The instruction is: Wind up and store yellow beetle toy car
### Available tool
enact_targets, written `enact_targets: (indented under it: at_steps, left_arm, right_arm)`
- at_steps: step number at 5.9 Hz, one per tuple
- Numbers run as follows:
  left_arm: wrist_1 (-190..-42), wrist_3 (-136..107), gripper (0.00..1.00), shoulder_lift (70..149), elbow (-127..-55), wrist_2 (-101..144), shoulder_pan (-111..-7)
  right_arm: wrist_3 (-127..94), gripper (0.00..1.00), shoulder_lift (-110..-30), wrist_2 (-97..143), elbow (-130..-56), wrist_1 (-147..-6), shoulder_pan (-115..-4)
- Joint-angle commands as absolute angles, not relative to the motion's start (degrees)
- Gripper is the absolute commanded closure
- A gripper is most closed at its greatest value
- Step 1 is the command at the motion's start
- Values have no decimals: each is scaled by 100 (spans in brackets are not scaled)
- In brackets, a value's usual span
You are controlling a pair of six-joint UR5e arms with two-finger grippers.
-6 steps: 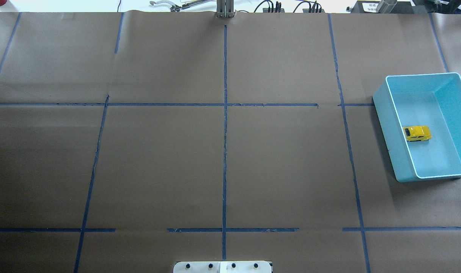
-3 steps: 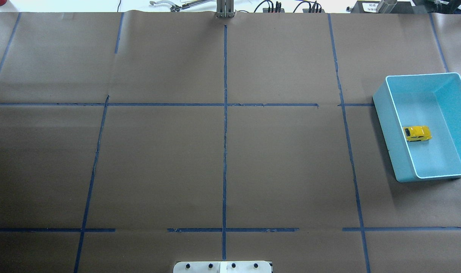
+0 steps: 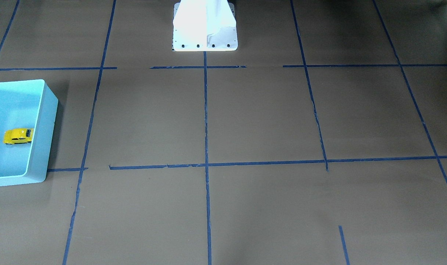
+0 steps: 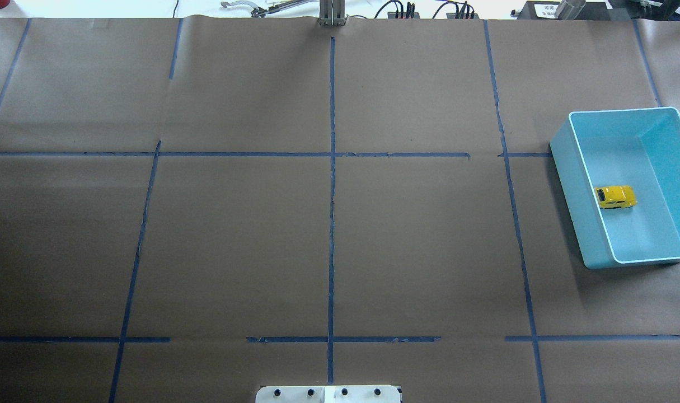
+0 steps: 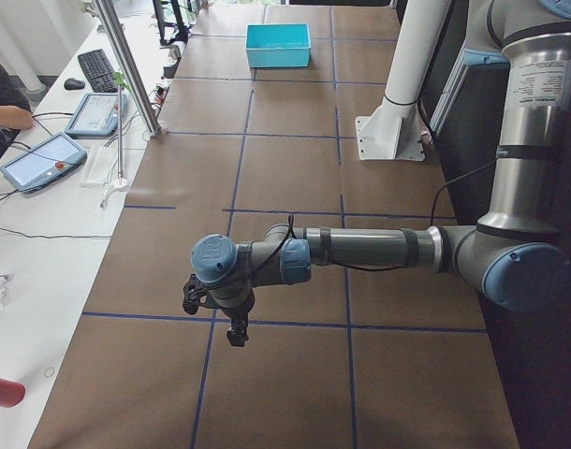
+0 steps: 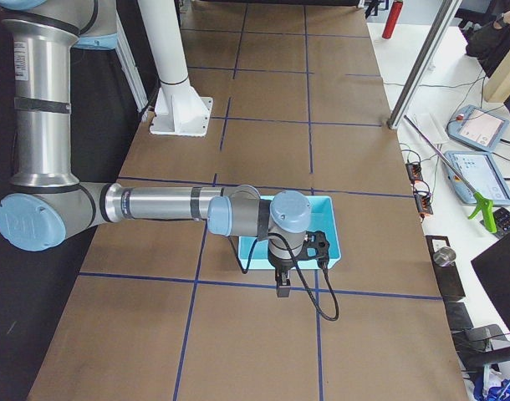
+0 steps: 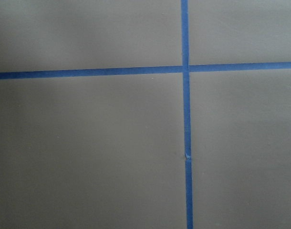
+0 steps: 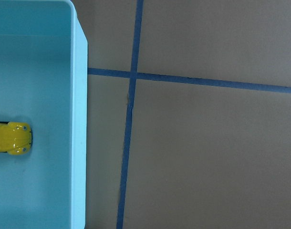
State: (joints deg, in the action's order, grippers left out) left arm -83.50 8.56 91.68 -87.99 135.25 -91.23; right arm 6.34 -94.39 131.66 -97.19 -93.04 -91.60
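Note:
The yellow beetle toy car (image 4: 615,197) stands on its wheels on the floor of a teal bin (image 4: 569,190) at the table's right side. It also shows in the front-facing view, the car (image 3: 18,135) near the bin wall (image 3: 43,136), and at the right wrist view's left edge, the car (image 8: 12,139) beside the bin wall (image 8: 78,143). My right gripper (image 6: 283,290) hangs over the bin's near edge, and whether it is open or shut I cannot tell. My left gripper (image 5: 236,335) hangs over bare paper far from the bin (image 5: 278,56), state unclear.
Brown paper with blue tape lines (image 4: 332,224) covers the table. The white robot base (image 4: 328,394) stands at the near edge. A metal post (image 5: 126,65), tablets (image 5: 37,161) and a person's arm (image 5: 5,105) lie beyond the far edge.

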Motion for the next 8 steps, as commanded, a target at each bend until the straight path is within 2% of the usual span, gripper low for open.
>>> enact_targets:
  at_steps: [1, 8]
  left_arm:
    - [-8350, 870, 0, 9176, -8806, 13509, -9123]
    - [-8341, 818, 0, 9123, -8807, 13553, -9123]
  right_arm:
    - [606, 0, -9632, 13175, -9834, -9167, -9149]
    - [650, 0, -9712, 13298, -9852, -9219, -9158]
